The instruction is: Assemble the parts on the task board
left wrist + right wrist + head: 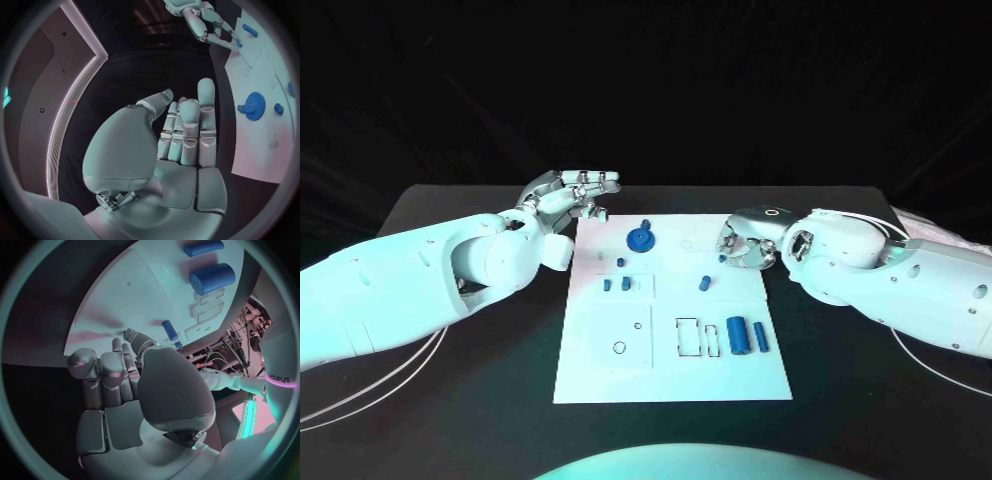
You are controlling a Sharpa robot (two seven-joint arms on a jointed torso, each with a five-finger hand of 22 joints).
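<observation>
Black worktop (473,210) carries white task board (668,370). Our left robot hand (574,195) hangs empty, fingers apart; right robot hand (747,245) state unclear. Approach the blue gear (642,239) slowly from above.

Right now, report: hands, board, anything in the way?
Left hand open, off the board's far corner. Right hand at board edge, grip unclear. Blue gear seated, right fingertips at a small blue part. Nothing blocking.

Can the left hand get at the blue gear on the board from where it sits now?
Probably yes. The left hand hovers empty off the task board's far left corner, and the blue gear stands close by, with only bare board between them.
</observation>
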